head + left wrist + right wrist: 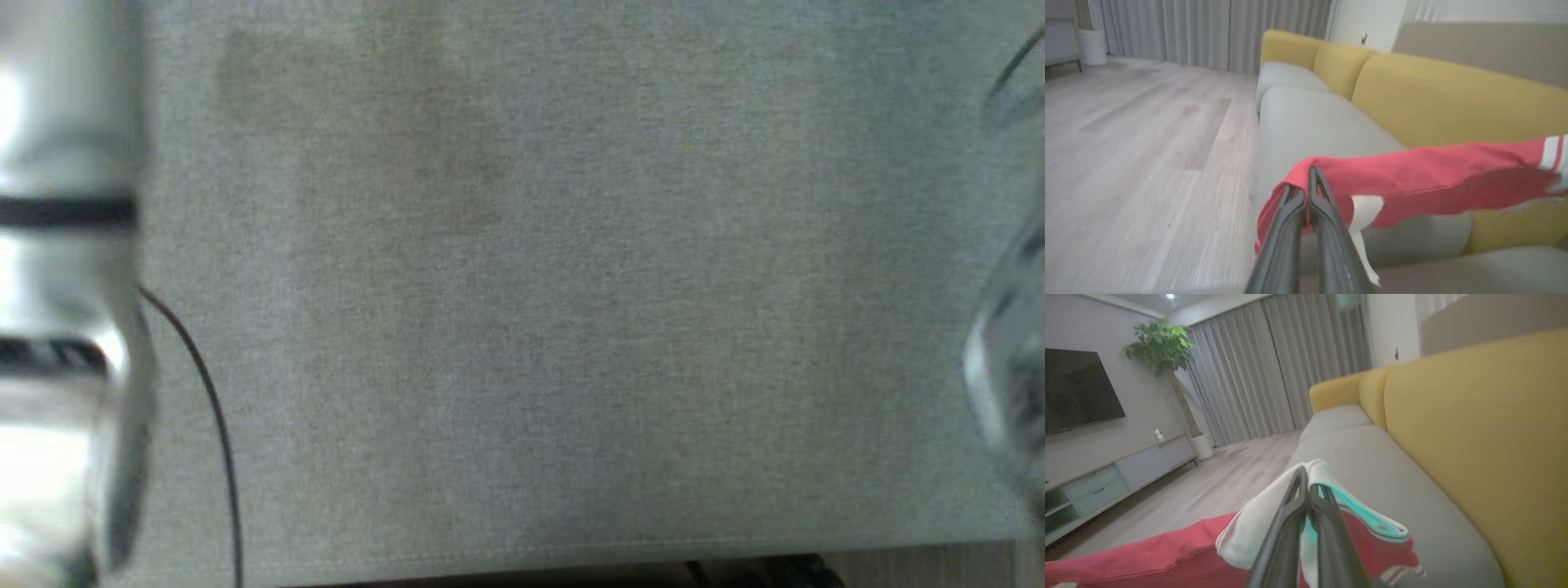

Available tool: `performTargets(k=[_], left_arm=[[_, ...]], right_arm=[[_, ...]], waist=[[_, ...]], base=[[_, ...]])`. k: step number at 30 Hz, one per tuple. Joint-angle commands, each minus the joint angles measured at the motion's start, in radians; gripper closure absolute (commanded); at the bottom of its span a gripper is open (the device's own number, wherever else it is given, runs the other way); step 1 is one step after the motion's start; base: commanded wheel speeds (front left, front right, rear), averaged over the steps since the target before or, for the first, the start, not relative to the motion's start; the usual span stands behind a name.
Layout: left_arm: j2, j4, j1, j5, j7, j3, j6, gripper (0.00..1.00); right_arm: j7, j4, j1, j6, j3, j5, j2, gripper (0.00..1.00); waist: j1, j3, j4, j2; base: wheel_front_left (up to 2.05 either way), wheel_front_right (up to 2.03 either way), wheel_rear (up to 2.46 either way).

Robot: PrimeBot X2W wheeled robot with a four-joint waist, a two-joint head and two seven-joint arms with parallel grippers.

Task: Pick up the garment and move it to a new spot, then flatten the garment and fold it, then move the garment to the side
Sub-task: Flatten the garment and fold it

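Both grippers are pinched fully closed on the garment [1425,179], a red piece with white trim, which hangs stretched between them above the grey seat cushion [1310,118] of the sofa, in front of the yellow backrest [1437,98]. The left gripper [1303,181] has a fold of red cloth clamped at its very tips, with a white patch and a loose white strip dangling just beside the fingers. The right gripper [1308,482] bites a bunched wad of white fabric thinly edged in red, several layers thick. Whether the lowest part of the cloth brushes the cushion I cannot tell. The step in hand looks like the carry to a new spot, with flattening and folding yet to come. The main risk is a lost hold: the left pinch takes in little cloth, so pulling the grippers further apart, or a quick swing, could drag the fabric out of the tips and let that end drop. The wood floor [1147,143] lies just beyond the seat's front edge, so a drop or a careless lay-down there would leave the garment hanging off the sofa. The wad at the right gripper is likely to land creased unless the cloth is drawn taut first. A thin dark cable [214,408] trails over the cushion near the left forearm [57,286] and might snag.
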Motion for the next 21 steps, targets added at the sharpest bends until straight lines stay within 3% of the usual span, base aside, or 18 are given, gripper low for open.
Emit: performTargets(k=[1, 5, 10, 16, 21], left_arm=[[0.036, 0.013, 0.065, 0.011, -0.047, -0.009, -0.019, 1.0], [0.019, 0.06, 0.249, -0.003, -0.121, -0.038, -0.066, 1.0], [0.027, 0.015, 0.508, -0.047, -0.158, -0.036, -0.084, 1.0], [0.023, -0.113, 0.787, -0.087, -0.176, -0.027, -0.056, 1.0], [0.019, -0.309, 1.099, -0.123, -0.168, -0.011, 0.017, 1.0]], right_arm=[[-0.035, -0.021, 0.105, 0.008, 0.033, 0.053, 0.023, 1.0], [-0.081, -0.066, 0.378, 0.008, 0.101, 0.146, 0.023, 1.0], [-0.073, -0.217, 0.753, 0.008, 0.141, 0.249, -0.006, 1.0], [-0.046, -0.364, 1.083, 0.008, 0.11, 0.295, -0.027, 1.0], [0.013, -0.515, 1.375, 0.008, 0.089, 0.283, -0.019, 1.0]], waist=[[-0.0005, -0.03, -0.016, 0.0001], [-0.0005, -0.095, -0.028, 0.0001], [-0.0005, -0.186, -0.038, 0.0001], [-0.0005, -0.313, -0.034, 0.0001], [-0.0005, -0.418, -0.03, 0.0001]], base=[[0.0, 0.0, 0.0], [0.0, 0.0, 0.0], [0.0, 0.0, 0.0], [0.0, 0.0, 0.0], [0.0, 0.0, 0.0]])
